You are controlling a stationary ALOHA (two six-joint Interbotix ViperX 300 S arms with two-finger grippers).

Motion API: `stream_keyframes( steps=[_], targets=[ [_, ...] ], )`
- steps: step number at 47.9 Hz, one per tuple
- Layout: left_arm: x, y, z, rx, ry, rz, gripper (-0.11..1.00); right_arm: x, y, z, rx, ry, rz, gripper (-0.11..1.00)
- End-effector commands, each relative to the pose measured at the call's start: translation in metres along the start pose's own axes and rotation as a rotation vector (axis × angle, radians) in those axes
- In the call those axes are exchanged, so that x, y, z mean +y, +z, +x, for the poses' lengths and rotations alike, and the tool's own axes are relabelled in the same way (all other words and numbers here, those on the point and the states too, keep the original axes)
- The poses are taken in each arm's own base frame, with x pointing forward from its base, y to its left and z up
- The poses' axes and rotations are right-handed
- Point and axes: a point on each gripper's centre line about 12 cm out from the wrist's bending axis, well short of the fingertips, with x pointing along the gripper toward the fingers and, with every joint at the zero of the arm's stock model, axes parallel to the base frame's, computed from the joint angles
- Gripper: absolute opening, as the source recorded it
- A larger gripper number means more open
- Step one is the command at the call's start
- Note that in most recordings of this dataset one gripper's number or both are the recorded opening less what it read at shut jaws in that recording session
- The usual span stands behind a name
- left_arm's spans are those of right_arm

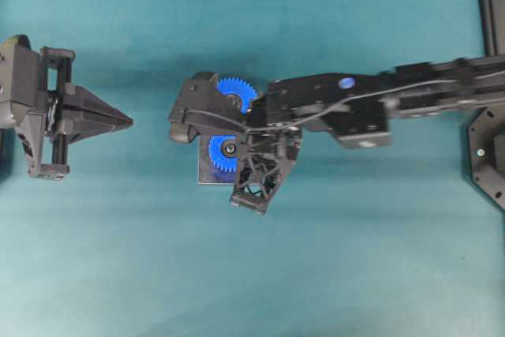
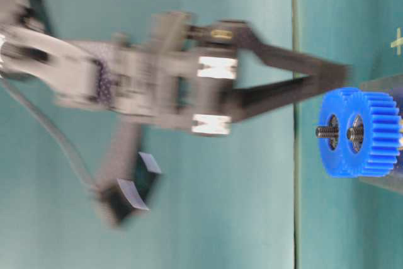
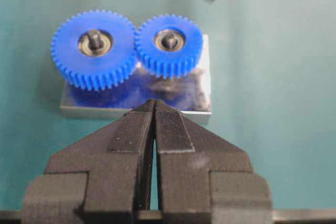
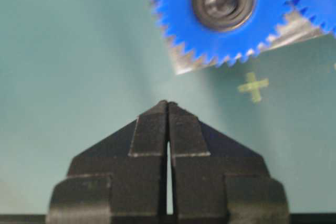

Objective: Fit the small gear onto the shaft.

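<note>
Blue small gear [image 3: 169, 45] sits on the shaft [image 3: 170, 39], teeth meshed.

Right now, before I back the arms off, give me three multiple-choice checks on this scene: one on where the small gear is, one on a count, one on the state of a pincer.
1. Where is the small gear?
A. On the cloth beside the plate
B. Seated on a shaft on the grey plate, next to the larger gear
C. Held in the right pincer

2. How many blue gears are on the plate?
A. One
B. Two
C. Three

3. How does the left pincer stand?
A. Shut, holding nothing
B. Wide open
C. Shut on the small gear

Answers:
1. B, the left wrist view shows the shaft tip through its bearing, teeth against the larger gear.
2. B, two toothed wheels sit side by side.
3. A, its fingertips meet with both gears ahead of it.
</note>
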Motion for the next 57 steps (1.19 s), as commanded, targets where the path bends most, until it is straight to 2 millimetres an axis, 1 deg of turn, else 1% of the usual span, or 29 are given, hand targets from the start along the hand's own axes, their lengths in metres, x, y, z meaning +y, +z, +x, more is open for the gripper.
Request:
stream_keyframes(
  steps=[1,7,13,15,25,32,36,42,57],
  targets=[
    [0.001,0.006,0.0,-0.02,0.003,-0.001,0.0,-0.006,0.004,-0.034,-0.088,0.014,0.022,-0.01],
    [0.001,0.007,0.0,-0.023,0.004,-0.002,0.0,-0.025,-0.003,-0.029,-0.061,-0.029,0.049,-0.01],
    [0.001,0.006,-0.001,-0.023,0.003,-0.001,0.0,-0.037,-0.018,-0.025,-0.042,-0.041,0.051,-0.01],
    [0.001,0.007,-0.001,-0.025,0.003,-0.001,0.0,-0.038,-0.022,-0.025,-0.058,-0.036,0.045,-0.01],
    [0.001,0.008,-0.001,-0.031,0.004,0.001,0.0,-0.044,-0.046,-0.051,-0.22,0.018,0.034,-0.01],
    [0.001,0.009,-0.001,-0.044,0.002,0.003,0.0,-0.05,-0.063,-0.058,-0.306,0.047,0.035,-0.01],
    [0.001,0.01,-0.002,-0.055,0.004,0.006,0.0,-0.051,-0.067,-0.059,-0.355,0.063,0.034,-0.01],
    [0.001,0.012,-0.002,-0.066,0.002,0.005,0.0,-0.054,-0.07,-0.053,-0.395,0.074,0.033,-0.01],
    [0.001,0.012,-0.002,-0.074,0.002,0.004,0.0,-0.054,-0.066,-0.043,-0.49,0.096,0.004,-0.01]
  ],
)
